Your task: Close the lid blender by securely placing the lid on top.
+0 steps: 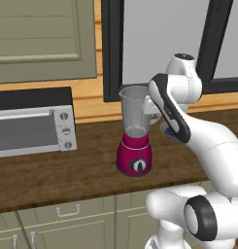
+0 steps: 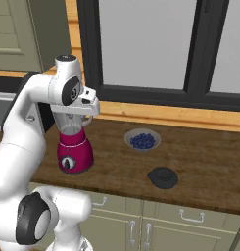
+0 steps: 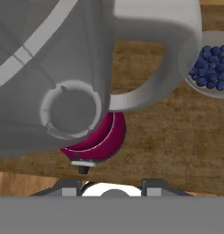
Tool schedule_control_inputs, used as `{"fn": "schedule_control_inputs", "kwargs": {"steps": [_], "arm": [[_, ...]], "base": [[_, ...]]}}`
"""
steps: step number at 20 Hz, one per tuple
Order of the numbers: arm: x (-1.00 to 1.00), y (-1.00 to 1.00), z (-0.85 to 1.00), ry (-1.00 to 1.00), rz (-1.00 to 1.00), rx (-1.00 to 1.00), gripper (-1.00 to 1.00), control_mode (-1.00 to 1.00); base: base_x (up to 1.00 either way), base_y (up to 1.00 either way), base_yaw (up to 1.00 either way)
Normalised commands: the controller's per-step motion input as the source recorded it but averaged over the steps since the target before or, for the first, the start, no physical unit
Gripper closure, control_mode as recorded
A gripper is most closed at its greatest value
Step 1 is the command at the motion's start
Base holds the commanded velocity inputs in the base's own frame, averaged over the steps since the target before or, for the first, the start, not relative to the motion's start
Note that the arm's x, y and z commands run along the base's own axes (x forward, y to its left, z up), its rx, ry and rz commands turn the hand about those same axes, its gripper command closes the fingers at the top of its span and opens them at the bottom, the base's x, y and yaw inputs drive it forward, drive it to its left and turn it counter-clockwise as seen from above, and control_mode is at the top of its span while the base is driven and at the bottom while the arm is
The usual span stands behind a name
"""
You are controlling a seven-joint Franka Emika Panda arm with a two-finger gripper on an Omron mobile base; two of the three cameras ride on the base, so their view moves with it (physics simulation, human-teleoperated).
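The blender (image 1: 134,158) stands on the wooden counter (image 1: 52,170), with a magenta base, a front knob and an uncovered clear grey jar (image 1: 135,109). In the right base view the blender (image 2: 74,152) is at the left, and the dark round lid (image 2: 162,177) lies flat on the counter well to its right, near the front edge. My gripper (image 3: 111,185) hangs open and empty beside the jar on its handle side, looking at the jar's outer wall and handle (image 3: 154,82). The hand (image 2: 87,105) sits level with the jar's rim.
A shallow bowl of blue berries (image 2: 142,140) sits between the blender and the lid, further back. A silver toaster oven (image 1: 33,129) stands at the left of the counter. A dark-framed window (image 2: 151,44) runs behind, with cabinet drawers (image 1: 67,211) below.
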Motion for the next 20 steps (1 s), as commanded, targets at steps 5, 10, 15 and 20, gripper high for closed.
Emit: {"fn": "schedule_control_inputs", "kwargs": {"steps": [5,10,15,20], "arm": [[-0.08,-0.3,-0.02,0.0,0.0,0.01,-1.0,-1.0],[-0.17,-0.56,-0.29,0.0,-0.03,0.0,-1.0,-1.0],[-0.12,-0.48,-0.26,0.02,-0.03,0.0,-1.0,-1.0],[-0.14,-0.49,-0.15,0.1,-0.06,0.0,-1.0,-1.0]], "base": [[0.0,0.0,0.0],[0.0,0.0,0.0],[0.0,0.0,0.0],[0.0,0.0,0.0]]}}
